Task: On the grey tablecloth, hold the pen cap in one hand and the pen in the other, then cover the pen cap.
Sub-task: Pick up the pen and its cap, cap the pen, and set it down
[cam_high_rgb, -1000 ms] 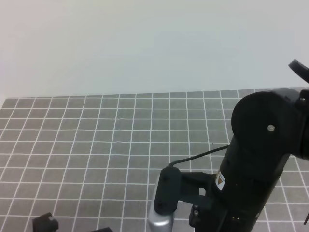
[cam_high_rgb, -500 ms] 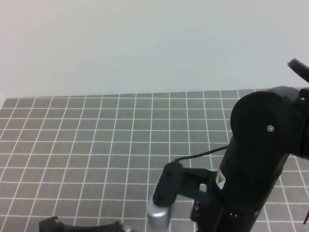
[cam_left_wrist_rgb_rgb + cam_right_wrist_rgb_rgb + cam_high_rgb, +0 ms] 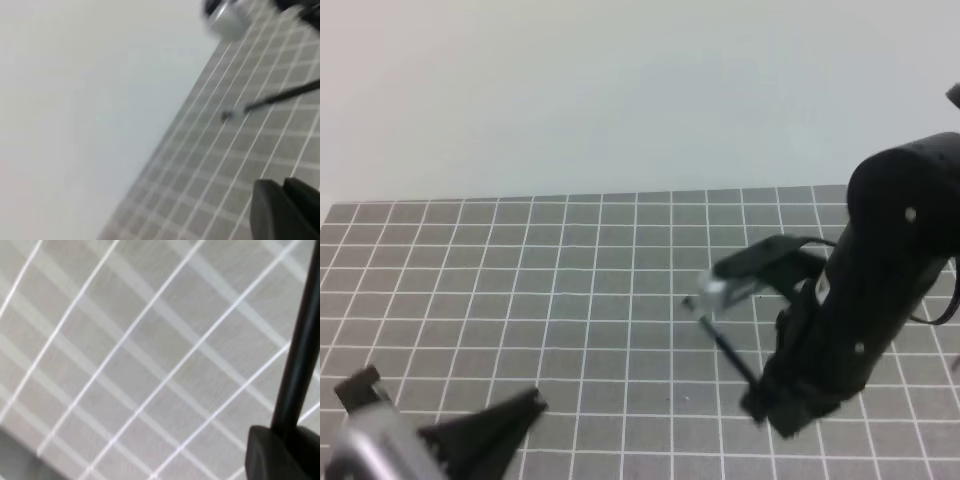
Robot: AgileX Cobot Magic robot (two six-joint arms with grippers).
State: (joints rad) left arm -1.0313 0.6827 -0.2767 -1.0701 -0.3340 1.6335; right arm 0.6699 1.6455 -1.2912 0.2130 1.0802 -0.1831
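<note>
Two arms share the grey tablecloth (image 3: 520, 290), and we see them well apart in the high view: ours on the left sits low at the bottom corner, ours on the right stands over the far right of the grid.

We find the pen (image 3: 730, 352) at the right gripper (image 3: 765, 405). It is a thin black stick that rises from the gripper's lower end and slants up and to the left, above the cloth rather than lying on it, its upper end just beside the silvery wrist camera housing (image 3: 717, 291). In the right wrist view the pen (image 3: 300, 350) runs up the right edge of the frame, and the dark fingers (image 3: 280, 452) meet around its lower part, so we read this gripper as closed on the pen.

The left gripper (image 3: 525, 408) points toward the middle of the cloth, its dark fingers drawn together into a narrow point. In the left wrist view the fingertips (image 3: 285, 207) sit pressed side by side at the bottom right, closed. Whether the pen cap is pinched between them we cannot tell; we do not see the cap in any view.

From that left wrist view the pen (image 3: 285, 96) shows as a blurred dark line ahead of the left fingers, well apart from them, with its pale tip toward the middle of the frame.
</note>
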